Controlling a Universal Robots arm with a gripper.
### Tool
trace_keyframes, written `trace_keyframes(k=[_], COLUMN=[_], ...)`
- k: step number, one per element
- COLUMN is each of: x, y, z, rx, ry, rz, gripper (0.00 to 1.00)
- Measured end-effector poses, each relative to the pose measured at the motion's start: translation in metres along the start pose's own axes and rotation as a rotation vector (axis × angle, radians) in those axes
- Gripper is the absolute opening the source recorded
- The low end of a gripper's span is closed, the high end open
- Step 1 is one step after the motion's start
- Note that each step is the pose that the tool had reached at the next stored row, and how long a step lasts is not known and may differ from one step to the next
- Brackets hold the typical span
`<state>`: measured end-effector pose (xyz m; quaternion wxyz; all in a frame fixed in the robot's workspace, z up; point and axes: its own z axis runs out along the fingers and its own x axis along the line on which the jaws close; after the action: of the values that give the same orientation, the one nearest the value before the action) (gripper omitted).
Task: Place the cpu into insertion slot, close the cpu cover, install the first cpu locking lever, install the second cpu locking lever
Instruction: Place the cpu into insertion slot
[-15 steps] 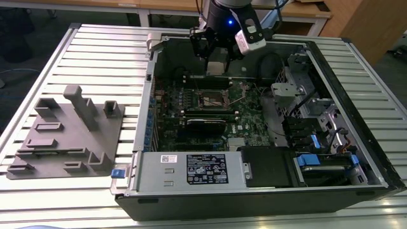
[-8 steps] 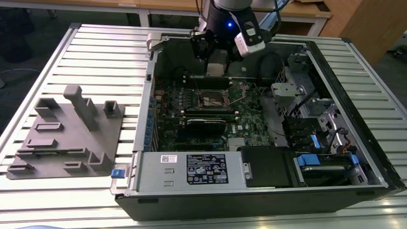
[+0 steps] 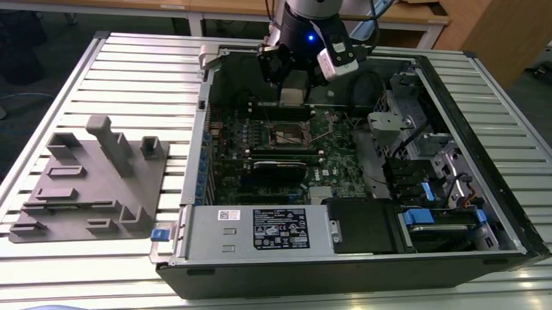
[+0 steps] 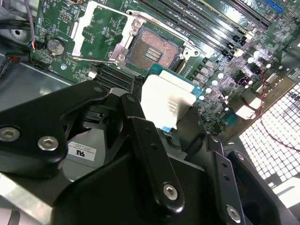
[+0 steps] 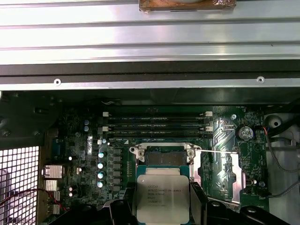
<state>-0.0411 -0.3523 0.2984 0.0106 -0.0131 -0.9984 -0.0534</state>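
Observation:
My gripper hangs over the back of the open computer case, shut on the cpu, a flat square chip with a pale metal top. In the second wrist view the cpu sits tilted between the black fingers, a little above the board. The insertion slot lies open and bare just beyond the chip, and it appears too in the exterior view and the second wrist view. The cpu cover, a silvery frame, is swung open beside the slot. A thin lever wire runs along it.
Memory slots run beside the socket. A grey box with a white label fills the case's front. Drive cages and cables crowd the exterior view's right. A grey fixture plate lies on the slatted table.

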Motion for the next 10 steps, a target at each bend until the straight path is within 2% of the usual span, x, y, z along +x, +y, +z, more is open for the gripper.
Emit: trace_keyframes(k=[3, 5, 10], x=[0.0000, 0.0000, -0.0002], y=[0.0000, 0.0000, -0.0008], z=[0.0000, 0.0007, 0.0080], rx=[0.0002, 0.0032, 0.0065], ry=[0.0000, -0.0003, -0.0002], rz=[0.000, 0.000, 0.000], gripper=[0.54, 0.54, 0.54])
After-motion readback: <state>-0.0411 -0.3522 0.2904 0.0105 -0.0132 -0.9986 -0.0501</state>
